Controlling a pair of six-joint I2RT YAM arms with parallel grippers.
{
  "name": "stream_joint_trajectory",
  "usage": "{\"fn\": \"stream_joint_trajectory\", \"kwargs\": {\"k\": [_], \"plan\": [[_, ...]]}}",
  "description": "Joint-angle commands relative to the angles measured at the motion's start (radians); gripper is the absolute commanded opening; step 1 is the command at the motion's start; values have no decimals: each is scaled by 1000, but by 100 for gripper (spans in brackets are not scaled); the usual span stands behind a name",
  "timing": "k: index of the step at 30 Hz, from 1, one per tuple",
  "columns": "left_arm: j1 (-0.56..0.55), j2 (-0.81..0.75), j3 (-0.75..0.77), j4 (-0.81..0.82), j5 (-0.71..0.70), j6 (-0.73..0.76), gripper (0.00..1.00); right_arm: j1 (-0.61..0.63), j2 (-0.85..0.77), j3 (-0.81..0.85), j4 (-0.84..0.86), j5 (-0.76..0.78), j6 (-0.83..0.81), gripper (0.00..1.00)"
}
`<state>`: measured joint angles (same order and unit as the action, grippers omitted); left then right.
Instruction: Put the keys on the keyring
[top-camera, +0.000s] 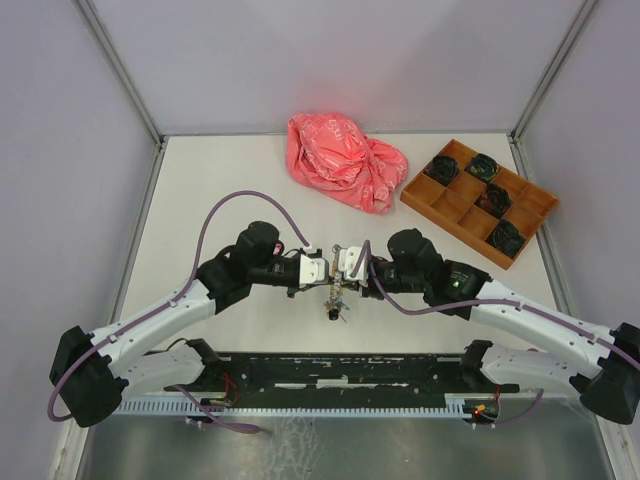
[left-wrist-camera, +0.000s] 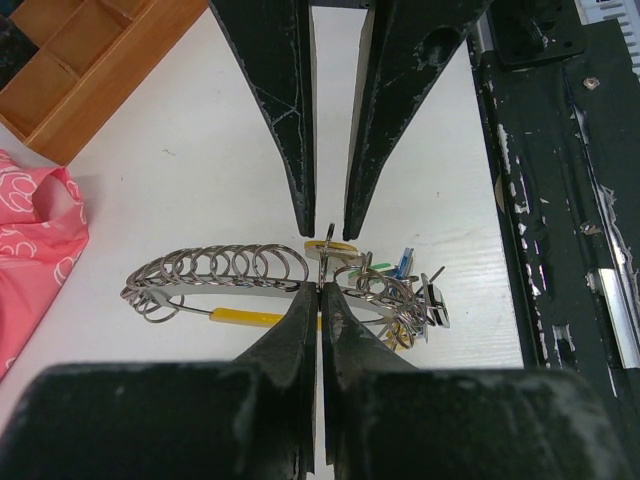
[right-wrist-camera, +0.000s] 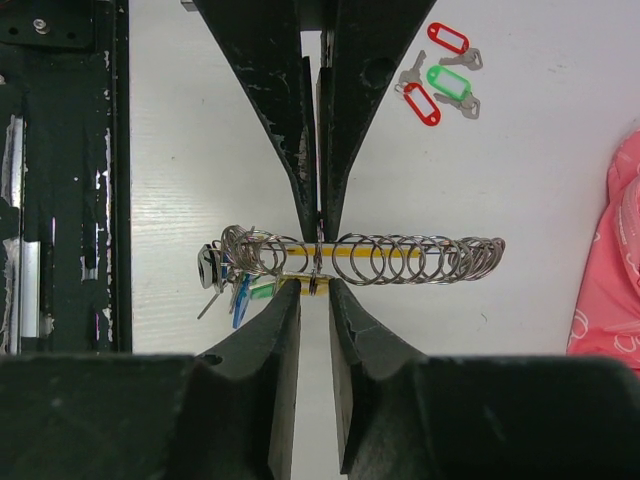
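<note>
**Pinching the ring from two sides**

Closed to a hairline, the left gripper (left-wrist-camera: 320, 292) clamps the keyring (left-wrist-camera: 246, 318), a thin silver wire whose span beside the fingertips wears a smooth yellow coating. The tapered black fingers (left-wrist-camera: 296, 330) are scuffed, with pale scratches near the tips.

The right gripper (right-wrist-camera: 315, 287) meets it tip to tip. Its jaws stand a narrow slit apart on what seems to be a yellow-tagged key (left-wrist-camera: 338, 246); the view there is crowded, so the grip is hard to confirm.

A row of small shiny split loops (right-wrist-camera: 420, 258) stands along the wire like a coil, out to one side of the fingertips. On the other side hangs a bunch of keys (right-wrist-camera: 232, 282), bright metal with a blue and a green plastic tag.

Past the right gripper's tips and off to the side, loose keys (right-wrist-camera: 440, 75) lie flat on the white, faintly grained table (right-wrist-camera: 500, 170). They have two glossy red oblong tags and one green, and the label windows are too small to read.

Farther off sit a crumpled pink plastic bag (top-camera: 345, 160) with a white swirl print and a wooden compartment tray (left-wrist-camera: 120, 75).
</note>
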<state>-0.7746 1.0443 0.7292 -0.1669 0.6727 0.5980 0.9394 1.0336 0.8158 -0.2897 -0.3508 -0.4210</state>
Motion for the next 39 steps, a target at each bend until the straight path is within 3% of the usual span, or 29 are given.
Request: {"fn": "stream_joint_trajectory", "kwargs": {"k": [1,9,15,39], "plan": [[-5,-26,24,74,25,-12,3,-4,6,0,32,-1,-6,24],[-5,-27,24,74,27,-11,3,-4,12,0,29,11,-9,18],[-5,-26,24,74,26,-12,3,-4,9,13,25,1,-3,2],[-15,14,59,24,-9,-22,3,-4,47,86,49,-71,19,1]]}}
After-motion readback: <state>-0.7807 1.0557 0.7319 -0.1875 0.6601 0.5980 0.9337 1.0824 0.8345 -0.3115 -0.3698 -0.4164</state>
